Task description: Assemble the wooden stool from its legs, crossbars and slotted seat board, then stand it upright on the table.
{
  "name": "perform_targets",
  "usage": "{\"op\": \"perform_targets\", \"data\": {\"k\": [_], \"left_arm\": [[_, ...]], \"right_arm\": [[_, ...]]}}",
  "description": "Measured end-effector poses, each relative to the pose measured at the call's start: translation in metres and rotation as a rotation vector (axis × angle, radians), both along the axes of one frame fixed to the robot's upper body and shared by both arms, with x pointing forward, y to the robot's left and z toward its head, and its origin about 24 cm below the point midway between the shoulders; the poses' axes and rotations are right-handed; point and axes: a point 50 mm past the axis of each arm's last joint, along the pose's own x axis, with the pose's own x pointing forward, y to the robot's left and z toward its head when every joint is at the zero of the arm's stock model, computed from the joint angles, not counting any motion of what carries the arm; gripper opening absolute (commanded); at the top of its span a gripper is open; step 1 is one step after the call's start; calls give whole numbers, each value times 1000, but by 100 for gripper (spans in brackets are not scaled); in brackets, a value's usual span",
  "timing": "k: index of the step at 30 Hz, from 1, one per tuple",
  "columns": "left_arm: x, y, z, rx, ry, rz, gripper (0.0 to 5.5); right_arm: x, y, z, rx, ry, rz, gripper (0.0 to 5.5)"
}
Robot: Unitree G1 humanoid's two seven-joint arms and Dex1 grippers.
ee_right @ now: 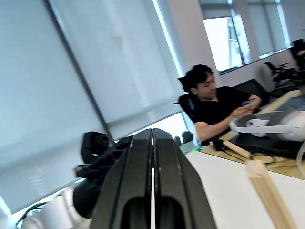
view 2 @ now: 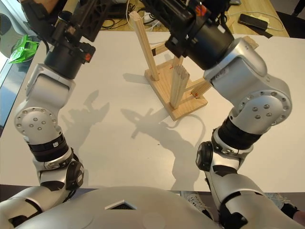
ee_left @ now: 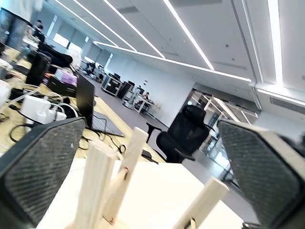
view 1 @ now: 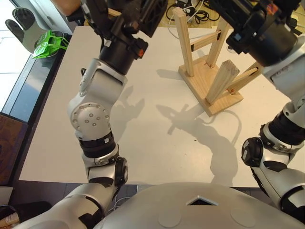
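Note:
The wooden stool rests upside down on the white table (view 1: pixel 143 138), its seat board (view 1: pixel 212 98) flat on the surface. Its legs (view 1: pixel 222 81) point upward, joined by crossbars (view 1: pixel 206 41). My left gripper (ee_left: pixel 150 131) is held high above the table's far left part, open, with nothing between its ribbed pads (ee_left: pixel 45 167); three legs (ee_left: pixel 97 183) show beyond it. My right gripper (ee_right: pixel 152 140) is raised over the stool's far side, fingers pressed together and shut on nothing. A leg tip (ee_right: pixel 269 188) shows beside it.
A green bag (view 1: pixel 47 44) lies off the table's far left corner. Cables (view 1: pixel 193 14) and a dark phone (view 2: pixel 252 21) sit past the far edge. Bare tabletop spreads in front of and left of the stool.

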Motion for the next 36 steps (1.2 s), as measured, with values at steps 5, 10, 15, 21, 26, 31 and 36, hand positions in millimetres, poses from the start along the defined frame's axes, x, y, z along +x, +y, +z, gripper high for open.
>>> {"op": "perform_targets", "data": {"k": [5,10,15,21,26,31,36], "left_arm": [[23,37,23,-12,-84,266,509],[39,115,46,-79,-91,630,509],[41,127,82,-105,-206,668,509],[48,111,50,-89,-117,630,509],[49,103,37,-69,-81,616,509],[46,103,32,-63,-74,618,509],[45,102,26,-54,-57,615,509]], "right_arm": [[4,41,11,-233,-92,131,3],[26,81,-34,-599,-110,-173,3],[9,120,-81,-810,-203,-174,3],[39,71,-119,-1045,-123,-469,3],[44,-1,-130,-1126,-53,-744,3],[36,-69,-132,-1226,-12,-978,3],[37,-74,-115,-1113,-125,-1051,3]]}}
